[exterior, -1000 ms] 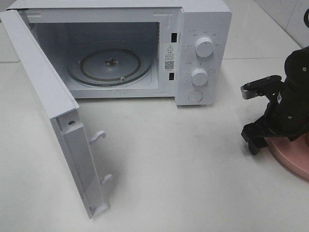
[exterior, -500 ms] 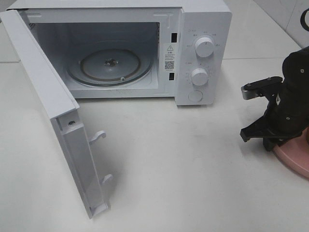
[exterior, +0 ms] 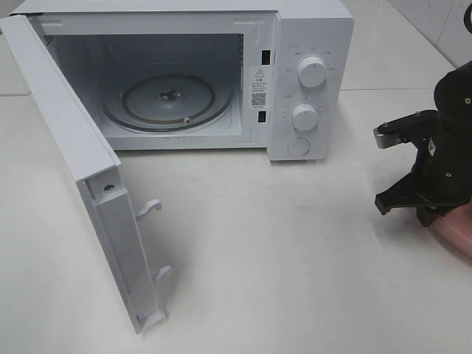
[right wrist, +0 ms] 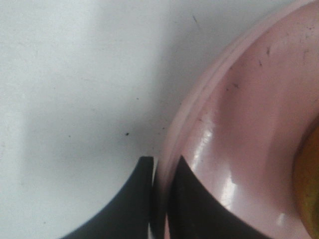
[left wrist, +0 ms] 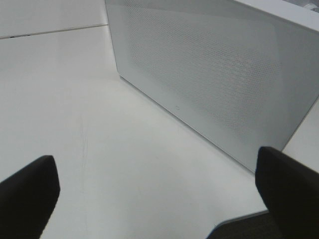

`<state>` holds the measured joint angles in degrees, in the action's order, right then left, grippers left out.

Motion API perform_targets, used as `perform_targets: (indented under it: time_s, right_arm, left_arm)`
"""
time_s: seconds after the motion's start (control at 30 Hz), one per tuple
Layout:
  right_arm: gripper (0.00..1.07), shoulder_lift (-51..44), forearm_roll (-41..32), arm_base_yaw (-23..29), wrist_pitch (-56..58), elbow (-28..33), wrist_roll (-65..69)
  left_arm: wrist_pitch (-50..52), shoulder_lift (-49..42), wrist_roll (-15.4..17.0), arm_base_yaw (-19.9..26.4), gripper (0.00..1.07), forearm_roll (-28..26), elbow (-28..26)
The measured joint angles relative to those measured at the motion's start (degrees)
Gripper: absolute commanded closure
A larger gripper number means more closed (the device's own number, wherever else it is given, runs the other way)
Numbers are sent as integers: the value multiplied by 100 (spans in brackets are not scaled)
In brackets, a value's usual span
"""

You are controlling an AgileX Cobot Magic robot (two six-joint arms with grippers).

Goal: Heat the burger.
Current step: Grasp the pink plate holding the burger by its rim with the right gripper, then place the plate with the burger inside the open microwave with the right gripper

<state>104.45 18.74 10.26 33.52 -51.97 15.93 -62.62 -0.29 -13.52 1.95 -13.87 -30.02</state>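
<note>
Right now the black right fingers (right wrist: 124, 199) are pinched on the raised rim of the round pink plate (right wrist: 239, 114), one outside it and one inside, nearly together. A golden-orange sliver further in on the plate is probably the bun of the burger (right wrist: 310, 184). The high view hides it behind the arm, so the burger sits on the plate at the right edge of the white surface (exterior: 280, 243), well apart from the white microwave oven (exterior: 310, 37). The black left fingers (left wrist: 27, 191) stand wide apart, holding nothing, facing the perforated outer panel of the open white door (exterior: 66, 140).

The step in hand looks like lifting the plate by its rim. A one-sided grip may let it droop, so raise it level and slowly. Then carry it low to the round glass turntable (exterior: 168, 99), clear of the door frame, or the burger may topple.

A white sticker (exterior: 259, 85) beside the cavity bears a warning triangle and a square code. Its print, and the marks round the two white dials (exterior: 313, 71), are too small to read.
</note>
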Motion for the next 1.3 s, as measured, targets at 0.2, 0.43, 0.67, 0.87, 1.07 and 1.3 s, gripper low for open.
perform_targets:
  time_s: [0.2,0.43,0.67,0.87,1.07,1.3]
  right_arm:
    - [107,-126,464,309,281,6,533]
    - [107,-212,928,768,630,17,1014]
    - [107,-304,1295,1192,1163,23,1243]
    - [107,-647,1461,1564,1261,264,1461]
    - [107,-940,1536,1891,1387,510,1570]
    - [107,-1427,1530,2521,1553,802,1730]
  left_arm:
    - [0,0,0,0,7,0,0]
    - [0,0,0,0,7,0,0]
    - [0,0,0,0,7,0,0]
    - [0,0,0,0,7,0,0]
    - [0,0,0,0,7,0,0]
    - [0,0,0,0,7,0,0]
